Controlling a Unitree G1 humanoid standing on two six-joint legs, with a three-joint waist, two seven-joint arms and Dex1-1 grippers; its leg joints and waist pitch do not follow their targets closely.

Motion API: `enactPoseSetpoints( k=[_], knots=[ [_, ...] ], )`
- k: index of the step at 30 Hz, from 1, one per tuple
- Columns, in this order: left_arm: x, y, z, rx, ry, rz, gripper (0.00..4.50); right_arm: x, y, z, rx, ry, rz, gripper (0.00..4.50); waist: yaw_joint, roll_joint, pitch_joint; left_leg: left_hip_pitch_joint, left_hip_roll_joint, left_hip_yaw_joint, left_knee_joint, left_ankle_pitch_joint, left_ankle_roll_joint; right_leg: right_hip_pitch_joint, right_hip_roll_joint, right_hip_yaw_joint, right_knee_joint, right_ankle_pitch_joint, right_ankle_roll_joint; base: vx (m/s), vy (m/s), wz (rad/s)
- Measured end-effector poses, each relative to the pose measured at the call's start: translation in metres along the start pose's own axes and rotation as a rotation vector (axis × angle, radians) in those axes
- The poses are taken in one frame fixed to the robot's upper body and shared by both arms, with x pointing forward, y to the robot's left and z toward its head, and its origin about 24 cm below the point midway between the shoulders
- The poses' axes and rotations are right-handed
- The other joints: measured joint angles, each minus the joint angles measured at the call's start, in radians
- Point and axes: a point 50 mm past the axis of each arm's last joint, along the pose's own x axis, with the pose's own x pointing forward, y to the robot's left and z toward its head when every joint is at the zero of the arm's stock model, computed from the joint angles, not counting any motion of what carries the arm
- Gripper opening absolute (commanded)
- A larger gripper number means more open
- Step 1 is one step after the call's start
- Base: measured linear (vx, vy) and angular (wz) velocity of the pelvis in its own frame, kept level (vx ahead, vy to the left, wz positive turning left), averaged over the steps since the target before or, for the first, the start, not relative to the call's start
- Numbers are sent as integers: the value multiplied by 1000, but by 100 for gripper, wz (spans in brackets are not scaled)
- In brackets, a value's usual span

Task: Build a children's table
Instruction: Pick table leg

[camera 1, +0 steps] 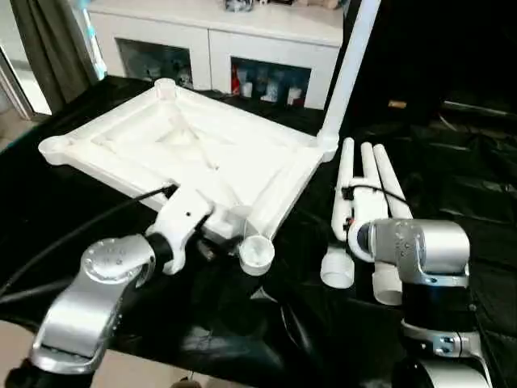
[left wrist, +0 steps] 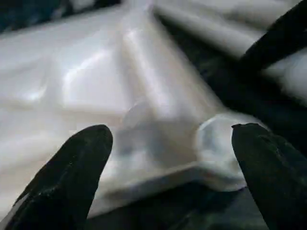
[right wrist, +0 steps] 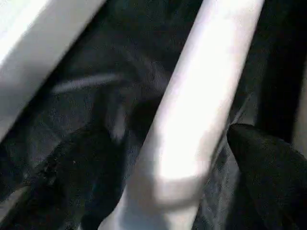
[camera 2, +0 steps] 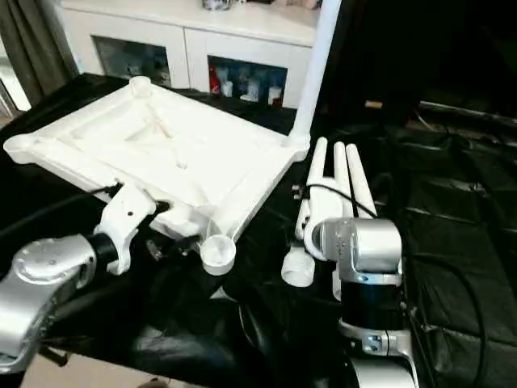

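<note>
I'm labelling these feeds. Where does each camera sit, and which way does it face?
Left eye view: head, looking down at the tabletop, over both forearms.
Right eye view: same scene, slightly shifted.
Left wrist view: along the open left pincer, at a corner socket.
Right wrist view: along the open right pincer, straddling a leg.
The eye views and left wrist share the socket.

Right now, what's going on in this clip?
A humanoid robot is building a children's table on a surface draped in black sheeting. The white tabletop lies underside up with one leg already standing in its far right corner socket. Three more legs lie beside it. The left gripper is open, straddling the near corner socket. The right gripper is open around one of the loose legs, not yet closed.
</note>
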Motion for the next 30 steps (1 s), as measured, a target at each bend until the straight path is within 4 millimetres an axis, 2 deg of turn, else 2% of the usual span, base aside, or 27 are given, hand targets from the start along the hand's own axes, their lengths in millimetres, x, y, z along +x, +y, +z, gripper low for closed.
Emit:
enactPoseSetpoints(
  k=[1,2,5,8,12,14,16,19,30],
  knots=[
    [-1,-1,4,7,-9,-17,450,0,0,-1,4,5,4,402,0,0,0,0,0,0,0,0,0,0,0,0,0,0,0,0,0,0],
    [-2,-1,7,13,-19,-33,450,1,0,-1,8,10,6,373,-1,0,0,0,0,0,0,0,0,0,0,0,1,0,0,0,0,0],
    [-3,-6,16,19,-48,-86,450,0,0,-2,27,18,18,362,-2,0,0,1,0,0,0,1,-1,0,0,1,1,0,0,0,0,0],
    [-3,-6,20,30,-56,-119,450,1,0,-1,34,25,20,326,-2,0,0,1,0,0,0,1,-1,0,0,1,2,0,0,0,0,0],
    [-6,-8,21,27,-42,-176,450,3,-3,-1,58,44,26,303,-2,0,0,2,0,0,0,1,-2,0,0,1,3,0,0,0,0,0],
    [-8,-10,22,31,-26,-210,450,4,-4,-2,69,51,28,272,-2,0,0,2,0,0,0,1,-2,0,0,2,3,0,0,0,0,0],
    [-10,-11,20,23,-4,-237,450,4,-5,-3,76,53,30,265,-2,-1,0,2,0,1,0,1,-2,0,0,2,3,0,0,0,0,0],
    [-11,-13,19,15,7,-260,450,4,-7,-3,87,53,27,231,-2,-1,0,2,0,1,1,1,-2,0,0,2,3,0,0,0,0,0],
    [-7,-6,28,21,-27,-218,450,6,-16,-3,167,30,-3,200,-11,1,0,10,-1,3,1,1,-2,2,3,9,7,0,0,0,0,0]
  ],
)
